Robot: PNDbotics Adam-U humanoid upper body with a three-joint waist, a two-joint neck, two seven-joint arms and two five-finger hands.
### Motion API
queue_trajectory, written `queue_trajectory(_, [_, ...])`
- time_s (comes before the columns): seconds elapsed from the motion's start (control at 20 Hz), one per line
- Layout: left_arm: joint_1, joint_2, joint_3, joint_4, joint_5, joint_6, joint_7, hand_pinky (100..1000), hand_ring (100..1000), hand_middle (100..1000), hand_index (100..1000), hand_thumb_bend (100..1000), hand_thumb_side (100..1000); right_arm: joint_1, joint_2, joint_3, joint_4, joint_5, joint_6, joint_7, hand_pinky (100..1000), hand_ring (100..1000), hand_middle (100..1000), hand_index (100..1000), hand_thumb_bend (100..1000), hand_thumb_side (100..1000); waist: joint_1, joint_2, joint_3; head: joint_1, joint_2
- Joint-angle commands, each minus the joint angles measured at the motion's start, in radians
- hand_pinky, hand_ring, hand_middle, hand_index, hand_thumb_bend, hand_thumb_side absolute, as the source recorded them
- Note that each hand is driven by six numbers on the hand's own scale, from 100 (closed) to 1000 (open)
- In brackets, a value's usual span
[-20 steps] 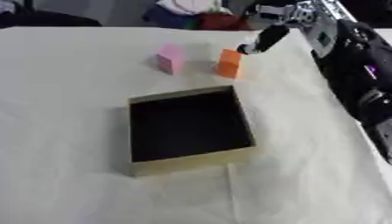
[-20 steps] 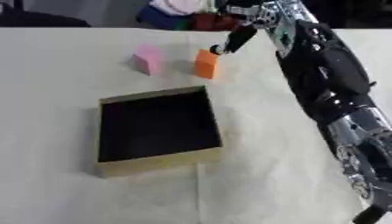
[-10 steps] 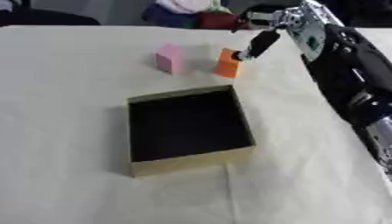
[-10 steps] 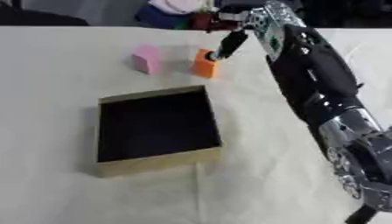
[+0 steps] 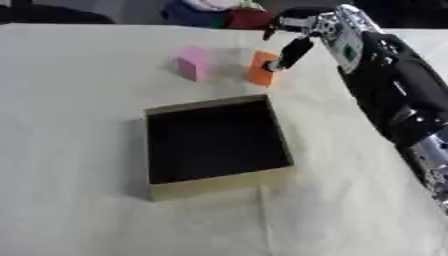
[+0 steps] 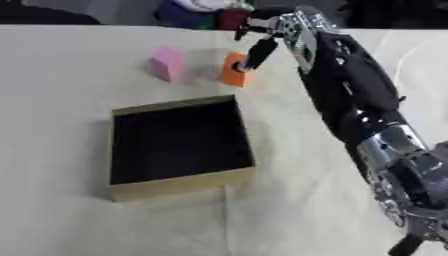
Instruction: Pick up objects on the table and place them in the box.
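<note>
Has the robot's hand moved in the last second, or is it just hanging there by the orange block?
Yes. The right hand has moved down beside the orange block, whose place relative to the box is unchanged; a finger now reaches its right side.

Lit evenly and softly from above, with no glare on the pale tablecloth (image 5: 79, 150). Soft all over, edges smeared, most on the right hand (image 5: 293, 37) and the orange block (image 5: 260, 69) beside it. Showed only faint, short shadows beside the pink block (image 5: 193, 62) and along the left wall of the box (image 5: 219, 182), whose inside stayed almost black. Fell off to dim, unfocused clutter at the far edge.
</note>
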Motion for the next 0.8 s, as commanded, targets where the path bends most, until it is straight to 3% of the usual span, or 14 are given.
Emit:
queue_trajectory(0.05, [-0.015, 0.025, 0.000, -0.014, -0.004, 0.000, -0.003, 563, 558, 682, 757, 100, 866, -0.027, -0.022, -0.011, -0.006, 0.030, 0.016, -0.020, 954, 986, 868, 845, 400, 359, 0.002, -0.012, 0.004, -0.008, -0.015])
queue_trajectory(0.8, [-0.024, 0.028, -0.003, -0.014, -0.010, -0.001, -0.005, 563, 556, 682, 752, 100, 866, -0.024, -0.028, -0.037, 0.008, 0.071, 0.082, -0.044, 951, 985, 862, 846, 371, 386, -0.002, 0.021, 0.026, -0.041, -0.050])
